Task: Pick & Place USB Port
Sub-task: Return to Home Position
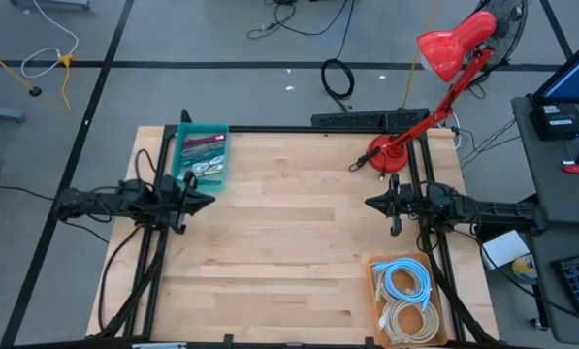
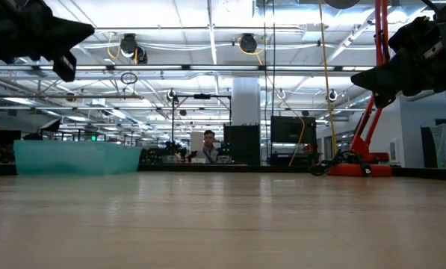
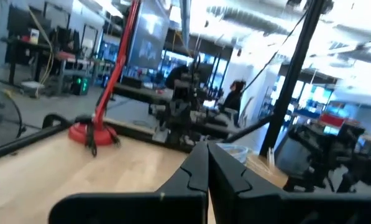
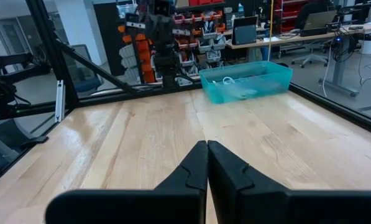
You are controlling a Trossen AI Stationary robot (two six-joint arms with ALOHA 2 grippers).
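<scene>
Hovering over the left edge of the counter, the left claw is closed and empty. The right claw hangs closed and empty over the right edge. Small USB pieces lie in the teal bin at the far left. A blue cable and a pale cable lie coiled in the orange bin at the near right corner.

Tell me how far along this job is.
Done: blue coiled cable and beige coiled cable lie in the orange bin, small parts in the teal plastic bin. In hand: nothing; left end effector and right end effector rest shut at opposite sides. Left: no loose item.
</scene>
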